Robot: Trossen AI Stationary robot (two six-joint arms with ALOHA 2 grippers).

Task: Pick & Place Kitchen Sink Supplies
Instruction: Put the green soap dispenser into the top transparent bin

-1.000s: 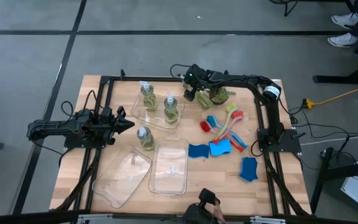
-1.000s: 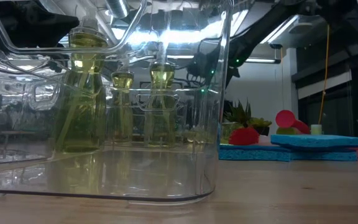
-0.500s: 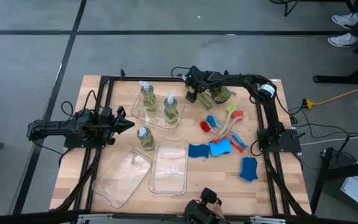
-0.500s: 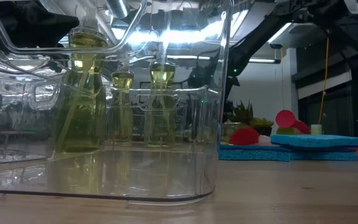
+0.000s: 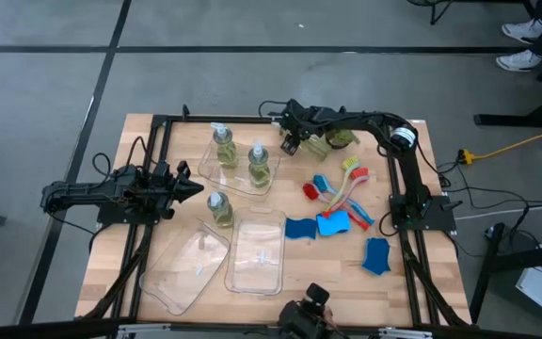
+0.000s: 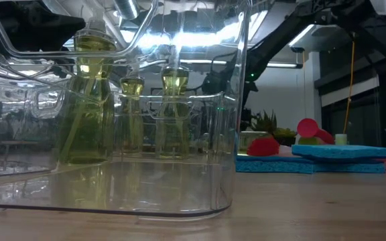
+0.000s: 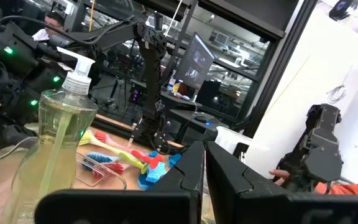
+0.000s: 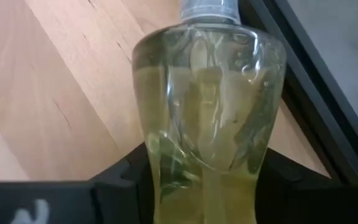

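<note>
A clear pump bottle of yellow-green liquid (image 8: 209,112) fills the right wrist view, and my right gripper (image 5: 292,143), at the table's far middle, is shut on it. In the high view the gripper hides most of that bottle. Two more bottles (image 5: 222,146) (image 5: 259,165) stand in a clear tray (image 5: 238,179). A third one (image 5: 219,207) stands on the table. Red, blue and yellow-green brushes (image 5: 342,188) and blue sponges (image 5: 301,228) (image 5: 376,256) lie at the right. My left gripper (image 5: 194,188) waits shut at the left. My right gripper pinches the bottle's lower body (image 8: 160,180) between its two fingers (image 8: 114,177), one on each side. The fingers slant down from the table's right and far side. The bottle's neck (image 8: 209,9) points away from the fingers. Whether its base rests on the table does not show.
A small green potted plant (image 5: 339,141) stands just right of my right gripper. The black frame rail (image 8: 316,81) runs close behind the held bottle. Two clear trays (image 5: 257,254) (image 5: 186,268) lie at the near middle, and three sponges lie beside the brushes.
My right gripper has sunk a little and tipped farther down beside the plant at the far edge.
</note>
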